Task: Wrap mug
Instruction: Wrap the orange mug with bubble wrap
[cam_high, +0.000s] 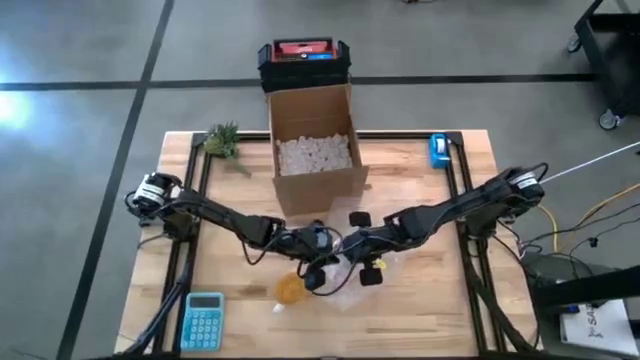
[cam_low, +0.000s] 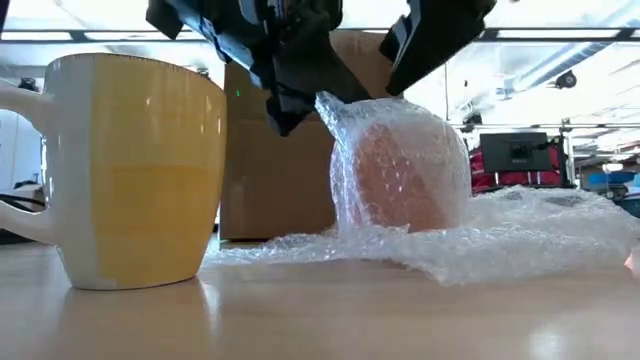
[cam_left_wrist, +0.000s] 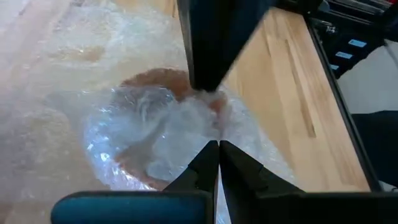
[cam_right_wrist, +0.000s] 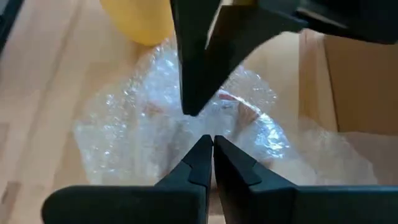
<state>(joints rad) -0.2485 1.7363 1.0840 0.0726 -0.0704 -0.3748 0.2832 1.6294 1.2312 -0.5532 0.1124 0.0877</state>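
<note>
A blue calculator (cam_high: 204, 318) is lying at the table's (cam_high: 430, 320) near left corner, and a small green plant (cam_high: 222, 139) is sitting at the far left. A yellow mug (cam_low: 140, 170) is standing upright just left of the centre, bare and apart from the wrap. My left gripper (cam_left_wrist: 217, 148) is hanging over the wrapped bundle with its fingers pressed together, pinching the top of the bubble wrap (cam_low: 520, 235). Inside that wrap an orange mug (cam_low: 405, 175) is standing near the middle of the table, in front of the open cardboard box (cam_high: 312, 145). My right gripper (cam_right_wrist: 209, 142) is reaching in from the other side, its fingers also closed tight on the bubble wrap, meeting the left one above the bundle.
</note>
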